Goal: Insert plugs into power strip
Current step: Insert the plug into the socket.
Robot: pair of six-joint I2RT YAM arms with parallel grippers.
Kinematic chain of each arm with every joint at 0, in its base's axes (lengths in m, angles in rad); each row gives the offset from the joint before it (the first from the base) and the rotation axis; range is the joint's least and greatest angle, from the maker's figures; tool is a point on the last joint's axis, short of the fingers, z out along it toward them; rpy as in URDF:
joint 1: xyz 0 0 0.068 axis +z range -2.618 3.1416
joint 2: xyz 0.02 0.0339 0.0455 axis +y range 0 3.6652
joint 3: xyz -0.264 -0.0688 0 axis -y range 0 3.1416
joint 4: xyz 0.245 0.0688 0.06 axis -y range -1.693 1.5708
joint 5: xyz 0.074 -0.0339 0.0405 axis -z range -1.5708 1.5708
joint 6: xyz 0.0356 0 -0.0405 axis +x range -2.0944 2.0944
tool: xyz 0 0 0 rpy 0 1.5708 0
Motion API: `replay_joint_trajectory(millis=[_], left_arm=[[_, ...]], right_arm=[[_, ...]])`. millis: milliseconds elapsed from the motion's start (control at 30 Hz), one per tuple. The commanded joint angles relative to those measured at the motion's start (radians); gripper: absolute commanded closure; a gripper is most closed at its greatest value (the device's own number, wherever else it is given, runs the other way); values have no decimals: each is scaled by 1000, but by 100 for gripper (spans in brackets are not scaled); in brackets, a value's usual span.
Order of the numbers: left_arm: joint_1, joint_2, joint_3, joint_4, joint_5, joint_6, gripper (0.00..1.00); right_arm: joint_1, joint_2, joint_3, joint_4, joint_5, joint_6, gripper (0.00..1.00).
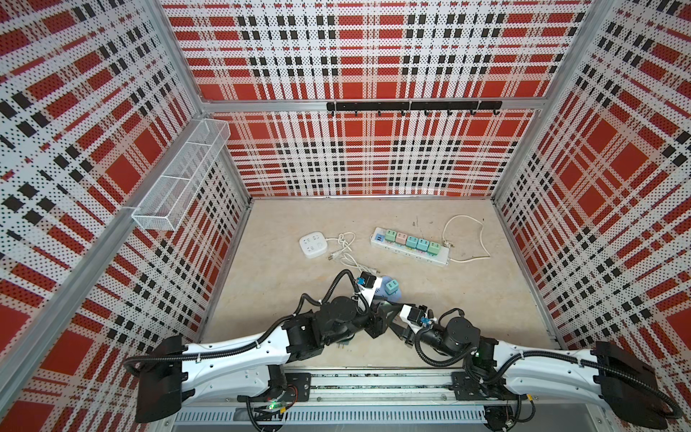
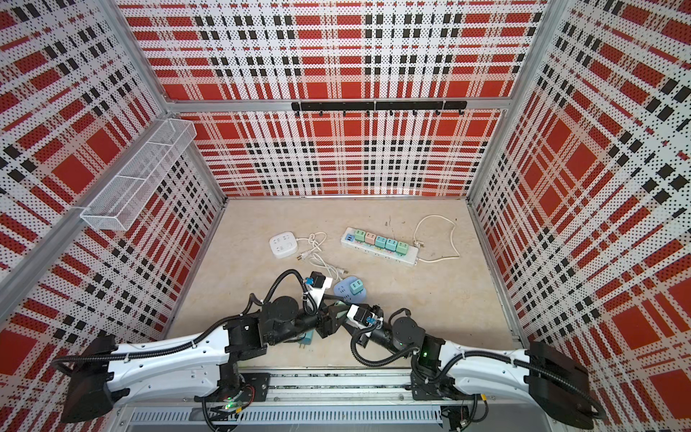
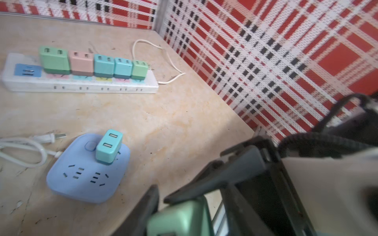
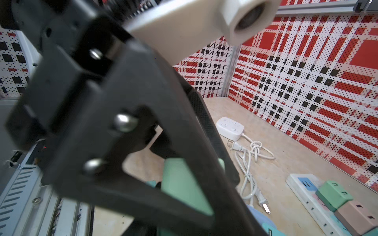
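Note:
A mint green plug [image 3: 184,220] sits between the two grippers, which meet near the front middle of the table. My left gripper [image 3: 169,206] is closing on it, and my right gripper [image 4: 184,194] is shut on the same plug [image 4: 180,183] from the other side. In a top view the left gripper [image 1: 375,318] and right gripper [image 1: 390,314] hide the plug. The long white power strip [image 1: 407,255] holds several plugs [image 1: 411,242] in a row: green, pink and teal. A teal plug [image 1: 391,287] stands in a blue rounded strip [image 1: 397,296]. Another teal plug [image 2: 307,338] lies under the left arm.
A white square power strip [image 1: 313,244] with a tangled cord [image 1: 346,248] lies at the left middle. The long strip's cord [image 1: 467,239] loops to the right. A wire basket [image 1: 179,175] hangs on the left wall and a hook rail [image 1: 411,106] on the back wall.

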Motion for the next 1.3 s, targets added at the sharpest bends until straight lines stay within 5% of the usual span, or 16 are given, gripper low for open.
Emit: replay_joint_trajectory(millis=[0, 133, 333, 367, 500, 600, 867, 1033, 1133, 1267], left_arm=[[1, 16, 25, 46, 33, -18, 71], [2, 15, 24, 52, 30, -14, 100], [3, 23, 29, 51, 28, -7, 100], [3, 21, 30, 51, 25, -4, 100], [22, -6, 15, 52, 0, -1, 100], [82, -39, -17, 49, 15, -16, 100], [284, -99, -112, 15, 35, -25, 100], [320, -74, -135, 9, -11, 53, 100], [311, -11, -115, 19, -1, 101, 100], [268, 112, -66, 44, -8, 190, 100]], right_arm=[[7, 16, 21, 85, -27, -26, 84], [8, 22, 21, 87, -24, -28, 84], [8, 27, 18, 96, -26, -28, 73], [7, 25, 18, 96, -25, -29, 67], [8, 9, -1, 94, -7, -21, 19], [7, -20, -26, 84, 13, -16, 1], [6, -134, -89, 21, 149, 8, 0], [-28, -239, -76, -108, 414, 82, 0], [-164, -297, -20, -325, 447, 222, 0], [-407, -365, -6, -496, 343, 391, 0]])
